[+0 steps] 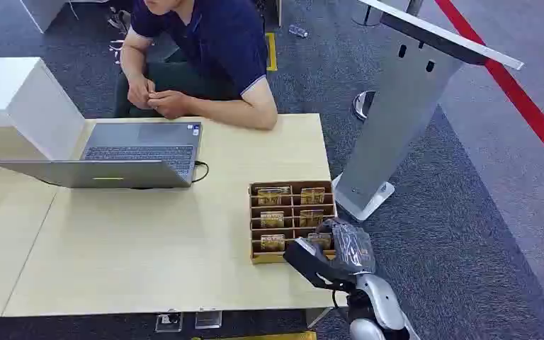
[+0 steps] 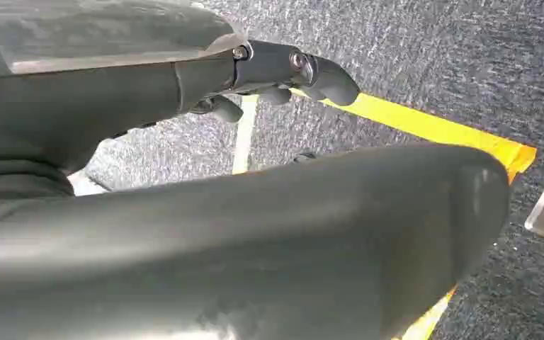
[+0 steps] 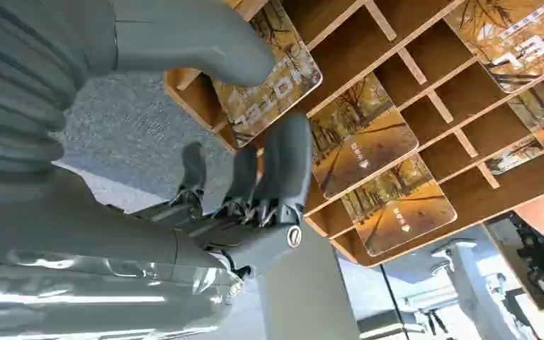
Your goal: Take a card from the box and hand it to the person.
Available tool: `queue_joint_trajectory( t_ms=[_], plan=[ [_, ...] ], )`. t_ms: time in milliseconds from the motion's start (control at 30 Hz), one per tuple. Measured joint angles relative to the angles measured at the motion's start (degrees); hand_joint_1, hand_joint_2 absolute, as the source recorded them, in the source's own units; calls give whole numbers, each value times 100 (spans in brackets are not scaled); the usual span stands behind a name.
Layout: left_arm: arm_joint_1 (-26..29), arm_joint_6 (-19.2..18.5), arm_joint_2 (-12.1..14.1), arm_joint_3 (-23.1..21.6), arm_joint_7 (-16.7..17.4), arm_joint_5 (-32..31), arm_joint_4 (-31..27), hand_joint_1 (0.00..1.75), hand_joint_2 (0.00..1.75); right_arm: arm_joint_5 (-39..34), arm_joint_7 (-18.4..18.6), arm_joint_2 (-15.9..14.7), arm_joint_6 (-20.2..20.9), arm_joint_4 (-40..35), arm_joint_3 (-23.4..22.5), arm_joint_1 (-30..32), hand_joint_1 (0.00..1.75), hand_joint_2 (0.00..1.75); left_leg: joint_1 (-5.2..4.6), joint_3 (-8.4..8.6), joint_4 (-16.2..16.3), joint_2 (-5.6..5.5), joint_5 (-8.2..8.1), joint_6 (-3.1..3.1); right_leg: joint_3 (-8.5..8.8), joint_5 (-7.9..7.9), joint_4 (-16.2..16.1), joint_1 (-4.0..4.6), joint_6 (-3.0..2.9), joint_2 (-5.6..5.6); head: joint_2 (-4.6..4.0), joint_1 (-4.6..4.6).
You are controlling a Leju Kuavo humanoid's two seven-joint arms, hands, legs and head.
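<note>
The right hand [image 1: 324,251] is held at the box [image 1: 292,220] corner nearest the robot, thumb and fingers [image 3: 283,170] closed at the card [image 3: 269,85] standing there; the person [image 1: 205,57] sits beyond the bench [image 1: 134,248]

Right hand [image 1: 319,256] sits at the near right corner of the box [image 1: 292,220], thin dividers between upright cards. Bare counter [image 1: 134,248] left of the box gives open passage toward the person [image 1: 205,57]. Laptop [image 1: 124,164] blocks the far left; grey stand [image 1: 404,106] is off the counter's right edge.
</note>
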Motion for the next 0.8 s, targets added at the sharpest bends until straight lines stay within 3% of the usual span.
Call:
queue_joint_trajectory(
  t_ms=[800],
  plan=[
    [0, -6, 0, 0, 0, 0, 0, 0, 0, -2, -13, -2, -7, 0, 2, -1, 175, 175, 0, 1, 0, 0, 0, 0, 0, 0, 0, 0, 0, 0, 0, -2]
  ],
)
